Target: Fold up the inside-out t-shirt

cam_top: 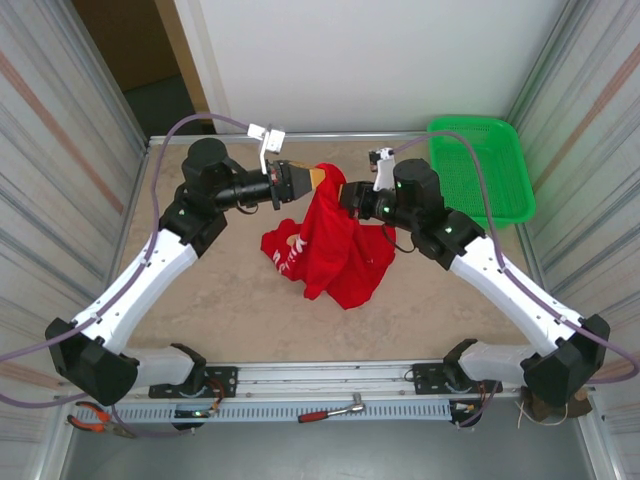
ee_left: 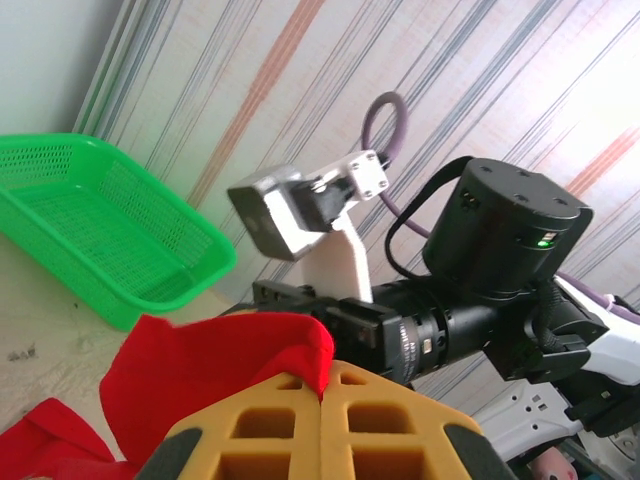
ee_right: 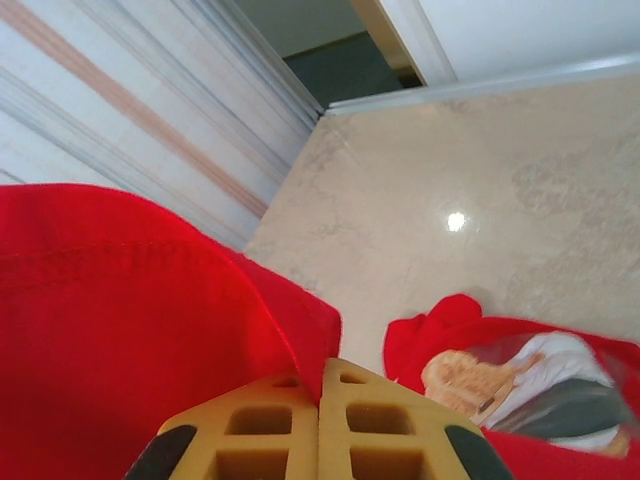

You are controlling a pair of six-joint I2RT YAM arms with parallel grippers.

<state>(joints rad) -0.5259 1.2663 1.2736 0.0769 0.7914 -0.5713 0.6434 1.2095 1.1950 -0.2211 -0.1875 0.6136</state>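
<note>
Over beige table (cam_top: 225, 295), L end effector (cam_top: 318, 178) & R end effector (cam_top: 346, 194) each pinched closed on red t-shirt (cam_top: 335, 240).

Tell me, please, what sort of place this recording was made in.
Most likely a robotics lab work cell, not a home: a beige tabletop boxed in by striped panel walls, a metal mounting rail at the near edge, and pliers and a red-handled ratchet lying beside it.

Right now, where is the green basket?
In the top view, the green basket sits at the far right corner of the table, behind the right arm, apart from the t-shirt.
</note>
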